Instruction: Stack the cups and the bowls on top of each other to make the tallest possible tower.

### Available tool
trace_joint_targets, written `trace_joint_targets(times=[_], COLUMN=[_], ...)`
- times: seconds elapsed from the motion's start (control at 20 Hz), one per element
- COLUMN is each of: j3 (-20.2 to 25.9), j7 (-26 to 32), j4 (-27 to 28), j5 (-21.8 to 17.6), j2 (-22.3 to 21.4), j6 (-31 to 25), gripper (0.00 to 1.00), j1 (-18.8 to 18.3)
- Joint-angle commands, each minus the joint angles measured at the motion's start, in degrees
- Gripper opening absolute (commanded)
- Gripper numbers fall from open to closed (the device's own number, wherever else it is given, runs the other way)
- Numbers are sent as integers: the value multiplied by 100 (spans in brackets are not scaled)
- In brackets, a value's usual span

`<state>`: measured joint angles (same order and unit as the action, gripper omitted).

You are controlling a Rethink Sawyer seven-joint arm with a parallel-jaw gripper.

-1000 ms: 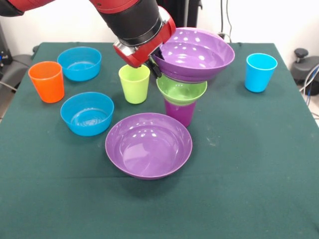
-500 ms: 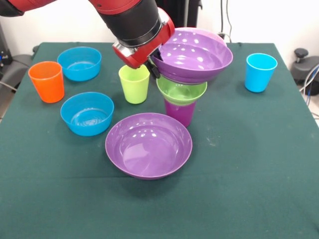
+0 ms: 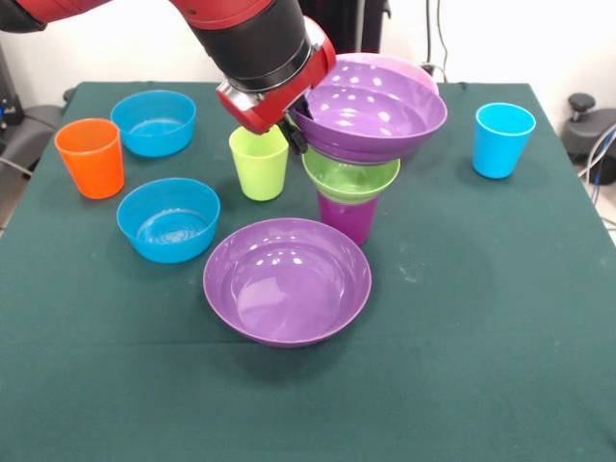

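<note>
Purple bowl [image 3: 371,115], rim gripped by the hand [image 3: 300,130], sits tilted atop green bowl [image 3: 351,176]; pink bowl right behind.

Your table [image 3: 500,318], green cloth, carries the loose pieces.
Left of the pincer [image 3: 300,130]: orange cup [image 3: 89,157], two blue bowls [image 3: 168,219]; below it, a purple bowl [image 3: 287,280].

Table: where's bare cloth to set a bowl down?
The near strip in front of the purple bowl is free, as is the right side between the tower and the light blue cup. The left is crowded: orange cup, blue bowls.
</note>
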<state>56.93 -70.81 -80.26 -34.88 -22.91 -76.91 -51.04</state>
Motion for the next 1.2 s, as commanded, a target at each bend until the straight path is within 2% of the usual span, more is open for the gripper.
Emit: trace_joint_targets(times=[0.05, 1.2], j3=[-281, -308], j7=[1649, 1480], j4=[-71, -108], j5=[-423, -585], j2=[173, 371], j6=[53, 464], gripper=[0, 0], j1=[169, 185])
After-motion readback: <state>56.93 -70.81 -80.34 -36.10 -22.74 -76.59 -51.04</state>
